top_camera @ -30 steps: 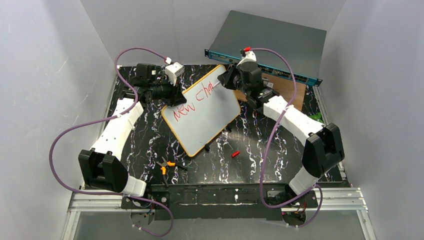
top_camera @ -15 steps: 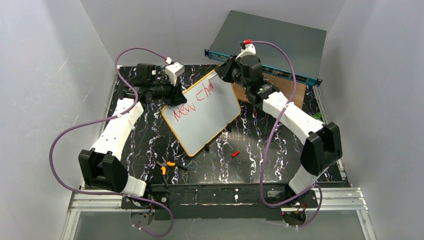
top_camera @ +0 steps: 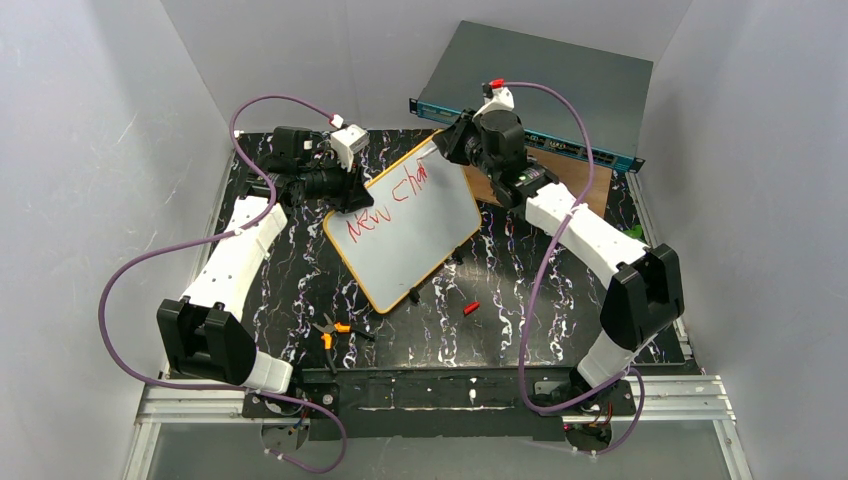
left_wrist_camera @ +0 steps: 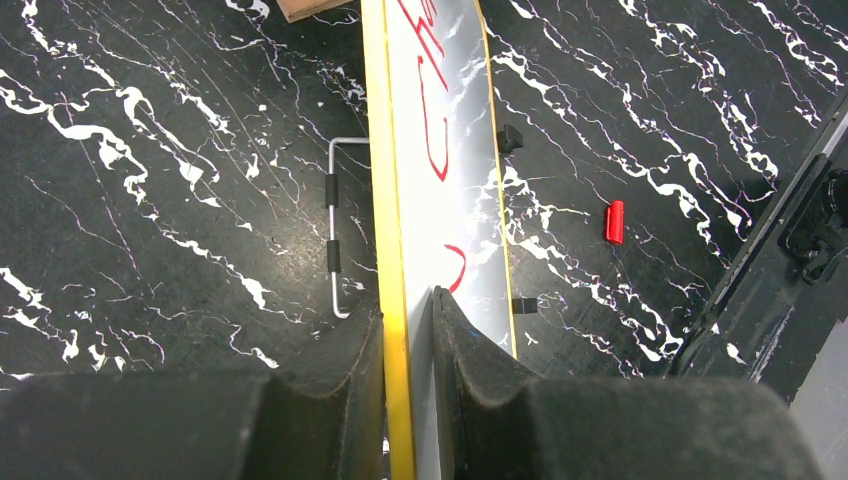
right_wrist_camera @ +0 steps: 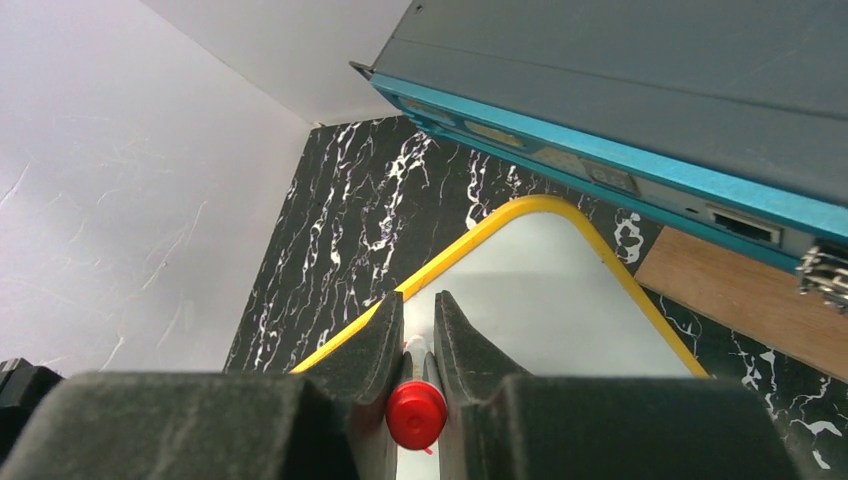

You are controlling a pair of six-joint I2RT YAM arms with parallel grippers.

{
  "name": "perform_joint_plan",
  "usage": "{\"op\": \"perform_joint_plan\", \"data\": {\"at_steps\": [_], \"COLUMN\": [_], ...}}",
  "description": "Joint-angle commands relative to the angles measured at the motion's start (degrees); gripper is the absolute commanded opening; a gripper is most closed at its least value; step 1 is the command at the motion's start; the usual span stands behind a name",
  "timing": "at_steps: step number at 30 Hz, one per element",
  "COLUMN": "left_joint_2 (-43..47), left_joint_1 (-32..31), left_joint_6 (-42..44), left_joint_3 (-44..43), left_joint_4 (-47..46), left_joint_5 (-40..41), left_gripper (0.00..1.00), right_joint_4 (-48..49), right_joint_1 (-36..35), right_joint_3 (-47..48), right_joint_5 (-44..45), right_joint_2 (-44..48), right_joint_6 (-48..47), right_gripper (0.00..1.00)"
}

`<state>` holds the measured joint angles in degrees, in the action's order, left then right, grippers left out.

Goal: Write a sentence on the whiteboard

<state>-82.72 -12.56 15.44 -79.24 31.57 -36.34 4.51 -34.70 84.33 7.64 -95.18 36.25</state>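
The whiteboard [top_camera: 410, 235], white with an orange-yellow rim, stands tilted on the black marbled table. Red handwriting, the sentence [top_camera: 385, 205], runs along its upper part and reads roughly "new cha". My left gripper [top_camera: 347, 198] is shut on the board's left edge; in the left wrist view the rim [left_wrist_camera: 394, 230] passes between the fingers of that gripper [left_wrist_camera: 408, 312]. My right gripper [top_camera: 438, 150] is at the board's far corner, shut on a red-ended marker [right_wrist_camera: 416, 414] that points down at the white surface [right_wrist_camera: 540, 290].
A blue-grey metal box [top_camera: 560, 90] lies at the back right, partly over a brown wooden board [top_camera: 565, 180]. A red cap [top_camera: 471, 308] and orange-handled pliers [top_camera: 332, 331] lie on the near table. A metal wire stand [left_wrist_camera: 334, 240] is behind the board.
My right gripper with the marker has shifted a little up and back, toward the board's far corner. The left gripper and the board have held still.
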Motion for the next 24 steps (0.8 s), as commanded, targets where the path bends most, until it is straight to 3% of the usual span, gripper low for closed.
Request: {"op": "perform_joint_plan", "data": {"at_steps": [1, 24], "left_joint_2": [1.3, 1.4], "left_joint_1": [-0.8, -0.8], "left_joint_6": [4.9, 4.9], "left_joint_3": [-0.7, -0.9], "left_joint_4": [0.5, 0.8], "left_joint_5": [1.5, 1.6], "left_gripper": [0.0, 0.0], "right_joint_4": [1.0, 0.2], "right_joint_1": [0.9, 1.1], "right_joint_3": [0.8, -7.4], "right_joint_5": [2.8, 1.6], "right_joint_2": [0.3, 3.4], "right_joint_6": [-0.3, -0.3], "right_gripper": [0.01, 0.01]}}
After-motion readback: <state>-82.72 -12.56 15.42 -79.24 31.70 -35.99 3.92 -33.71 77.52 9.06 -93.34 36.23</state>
